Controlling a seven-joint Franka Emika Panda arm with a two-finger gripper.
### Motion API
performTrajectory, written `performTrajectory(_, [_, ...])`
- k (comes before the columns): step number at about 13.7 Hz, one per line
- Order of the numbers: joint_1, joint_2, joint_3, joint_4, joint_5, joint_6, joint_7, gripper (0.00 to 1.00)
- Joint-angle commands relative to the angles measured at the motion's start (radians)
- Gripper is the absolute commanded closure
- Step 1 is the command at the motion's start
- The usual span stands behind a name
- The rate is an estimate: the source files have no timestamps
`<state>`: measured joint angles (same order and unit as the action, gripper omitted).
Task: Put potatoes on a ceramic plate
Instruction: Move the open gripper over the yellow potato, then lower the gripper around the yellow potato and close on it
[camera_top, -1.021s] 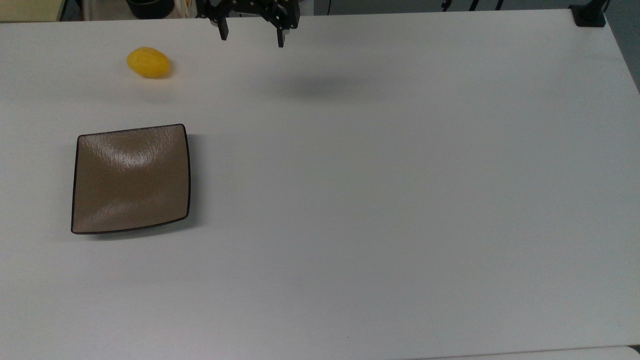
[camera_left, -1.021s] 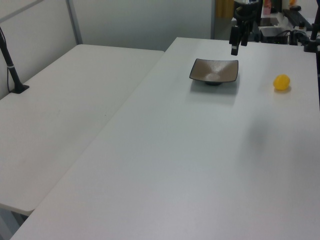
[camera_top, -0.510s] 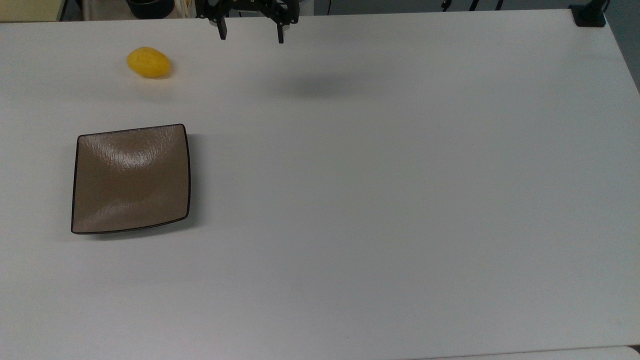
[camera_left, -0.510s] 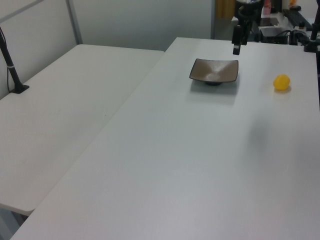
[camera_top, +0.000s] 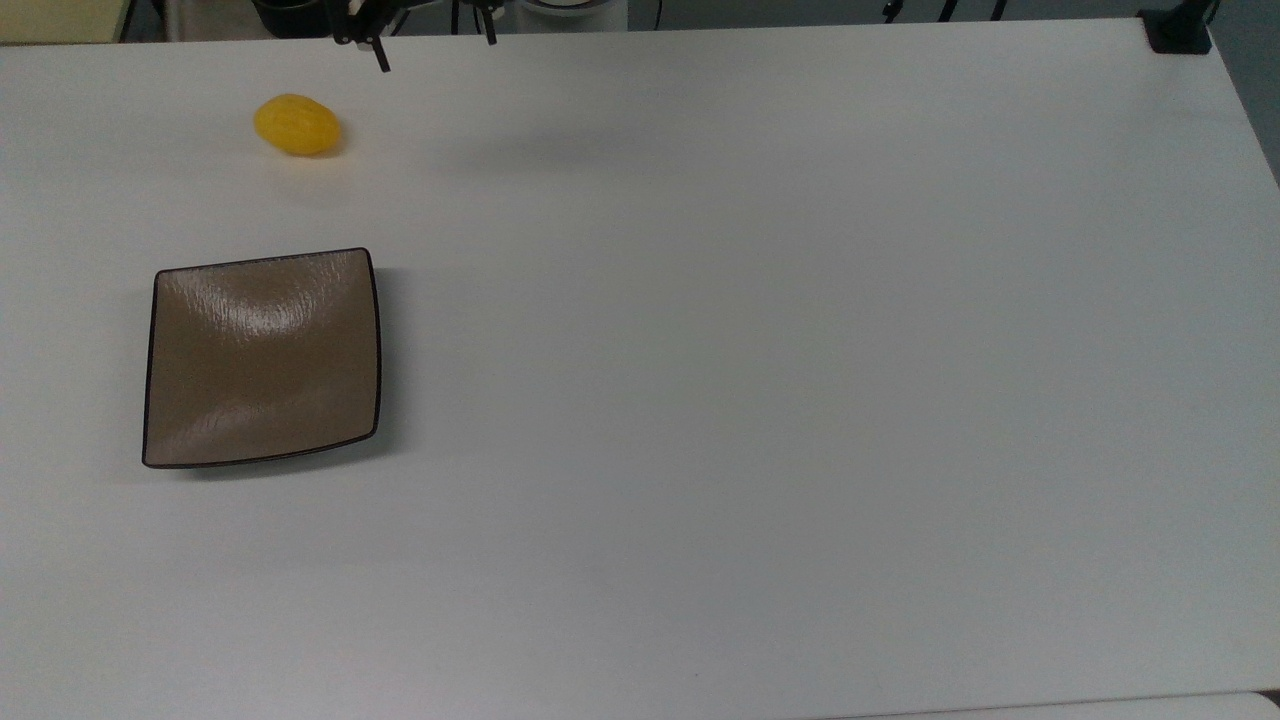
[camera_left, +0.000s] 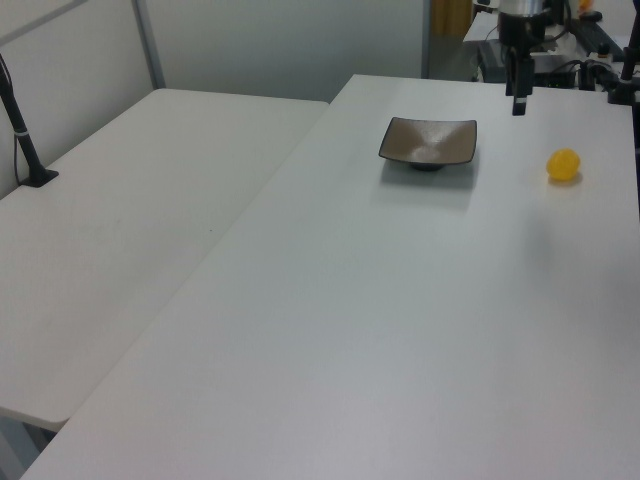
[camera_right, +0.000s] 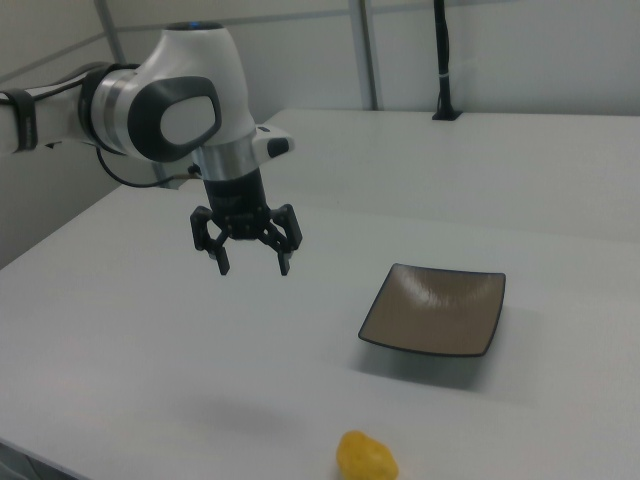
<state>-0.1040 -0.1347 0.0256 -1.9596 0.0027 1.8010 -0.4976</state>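
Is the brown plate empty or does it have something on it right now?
Empty. The plate shows only its bare glossy surface, and the potato lies apart from it on the table.

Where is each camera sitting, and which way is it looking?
Top view: overhead, looking down at the white table; gripper fingertips at the top edge.
Left view: off one end, raised, facing the gripper.
Right view: at the potato's side, showing the arm and open gripper.
All share the yellow potato and brown plate.
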Motion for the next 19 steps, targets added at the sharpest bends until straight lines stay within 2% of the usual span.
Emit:
performTrajectory(1, [-0.074,-0.059,0.005,-0.084,-0.006,-0.006,-0.260,0.00])
performTrajectory(4, [-0.179,-0.054,0.007,-0.114,-0.010,0.027,-0.514,0.00])
performTrajectory(6, [-0.233,-0.049,0.007,-0.195,-0.083,0.150,-0.648,0.00])
performTrajectory(8, [-0.266,-0.016,0.007,-0.245,-0.159,0.222,-0.697,0.00])
performTrajectory(10, [-0.296,0.038,0.007,-0.248,-0.258,0.273,-0.742,0.00])
performTrajectory(12, [-0.304,0.078,0.008,-0.249,-0.305,0.290,-0.751,0.00])
performTrajectory(15, [-0.303,0.135,0.019,-0.249,-0.351,0.291,-0.751,0.00])
performTrajectory(19, [-0.303,0.199,0.019,-0.249,-0.359,0.308,-0.751,0.00])
